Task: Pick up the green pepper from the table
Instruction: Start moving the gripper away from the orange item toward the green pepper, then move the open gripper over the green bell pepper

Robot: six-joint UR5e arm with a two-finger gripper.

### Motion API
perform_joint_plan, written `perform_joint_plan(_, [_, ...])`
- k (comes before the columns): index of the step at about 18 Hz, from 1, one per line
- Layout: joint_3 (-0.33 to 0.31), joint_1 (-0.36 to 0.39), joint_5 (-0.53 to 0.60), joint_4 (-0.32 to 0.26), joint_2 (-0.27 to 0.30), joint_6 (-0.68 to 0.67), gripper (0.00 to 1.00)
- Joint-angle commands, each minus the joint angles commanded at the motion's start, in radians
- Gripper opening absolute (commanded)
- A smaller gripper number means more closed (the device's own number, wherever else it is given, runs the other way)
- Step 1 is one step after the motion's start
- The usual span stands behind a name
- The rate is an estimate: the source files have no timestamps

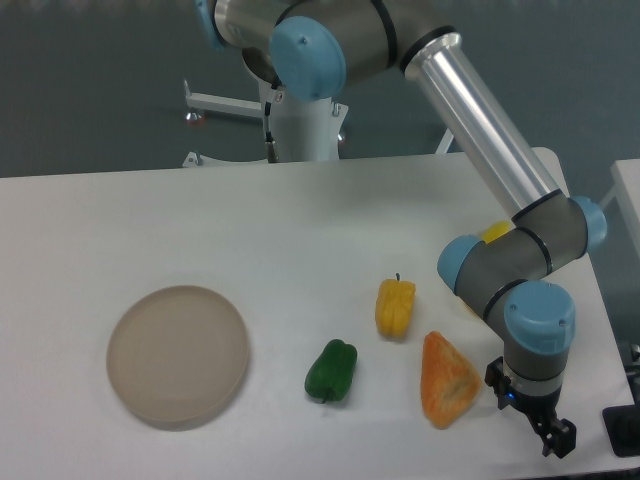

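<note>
The green pepper (331,370) lies on the white table (300,220), in front of the middle, with its stem end toward the front. My gripper (556,440) hangs low over the table's front right corner, well to the right of the pepper and beyond the orange wedge. It holds nothing. Its dark fingers point down and to the right, and they are too small and dark to show whether there is a gap between them.
A yellow pepper (395,307) stands just behind and to the right of the green one. An orange wedge-shaped item (446,380) lies between the green pepper and the gripper. A round beige plate (178,355) sits at the front left. The arm's forearm (485,120) crosses above the right side.
</note>
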Motion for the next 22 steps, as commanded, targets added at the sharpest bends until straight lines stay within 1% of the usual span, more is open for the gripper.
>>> perform_joint_plan(9, [-0.021,-0.003,-0.002,0.000,0.018,-0.018,1.00])
perform_joint_plan(12, [-0.029,-0.003,0.003,0.000,0.031,-0.049,1.00])
perform_joint_plan(14, [-0.075,-0.005,-0.003,0.000,0.061,-0.061,1.00])
perform_joint_plan(15, [-0.143,-0.005,-0.003,-0.003,0.116,-0.075,1.00])
perform_joint_plan(20, [-0.297,-0.009,-0.015,-0.005,0.241,-0.123,1.00])
perform_joint_plan(22, [-0.362,-0.028,-0.028,-0.006,0.285,-0.162,1.00])
